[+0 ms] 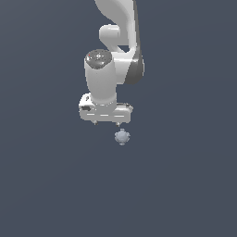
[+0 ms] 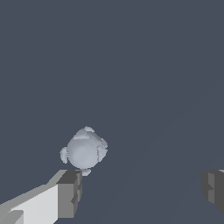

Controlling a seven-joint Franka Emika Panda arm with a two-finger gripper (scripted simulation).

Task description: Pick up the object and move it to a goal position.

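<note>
Hovering wide-jawed, tool (image 1: 106,123) beside knobbly ball (image 1: 122,137), apart.

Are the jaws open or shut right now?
Open. The wrist view shows the gripper with its jaws wide apart, nothing between them; the ball lies apart.

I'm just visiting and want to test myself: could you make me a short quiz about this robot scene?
1. True or false: the fingers are closed around the knobbly ball.
2. In the wrist view, the ball lies: A) midway between the fingers, B) close by one finger, off centre, C) out of sight.
3. What colour is the ball?

Key
1. False: the gripper is open and the ball sits apart from it.
2. B.
3. Pale grey-blue.
</note>
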